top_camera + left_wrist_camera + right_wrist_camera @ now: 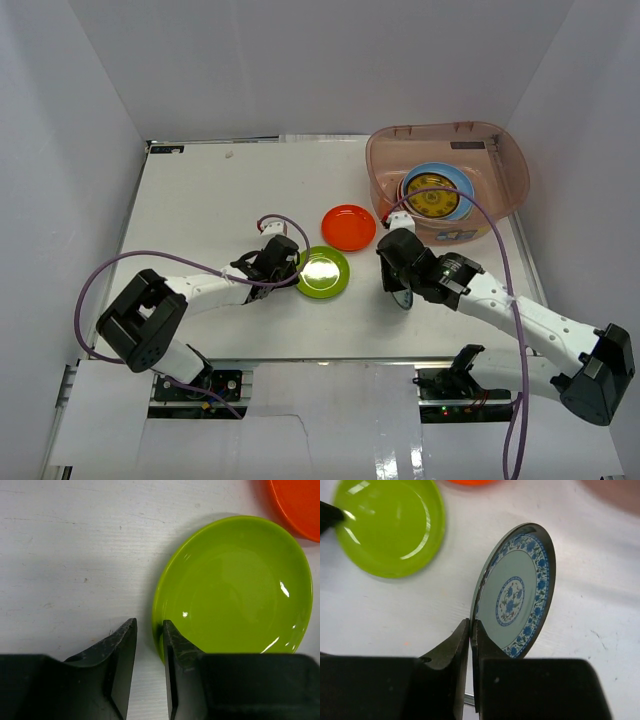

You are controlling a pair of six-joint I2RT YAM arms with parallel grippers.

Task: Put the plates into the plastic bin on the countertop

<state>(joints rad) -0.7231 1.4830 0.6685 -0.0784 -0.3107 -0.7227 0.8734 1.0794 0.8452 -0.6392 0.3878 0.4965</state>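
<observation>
Near the middle of the counter, two slips were judged possible. The blue-patterned plate was gripped only by a small stretch of its rim and was tilted steeply on edge, so that most of its weight hung away from the pinch. On a carry toward the plastic bin it could be expected to swing or slide out, the glossy rim giving little hold. A low approach could also knock it against the bin's near wall, or drop it hard onto the plates already lying inside. The green plate lay flat on the counter. A finger that failed to get under its rim would likely only push it along, toward the orange plate just beside it. With both arms bound for one bin, a clash between them was a further risk.

The right jaws were seen closed on the blue-patterned plate's rim, with no gap between them beyond the rim itself. The left jaws were set narrowly apart at the edge of the green plate, one finger over the rim and the other above the bare counter beside it. Nothing was held, and whether the rim was yet touched could not be told.
</observation>
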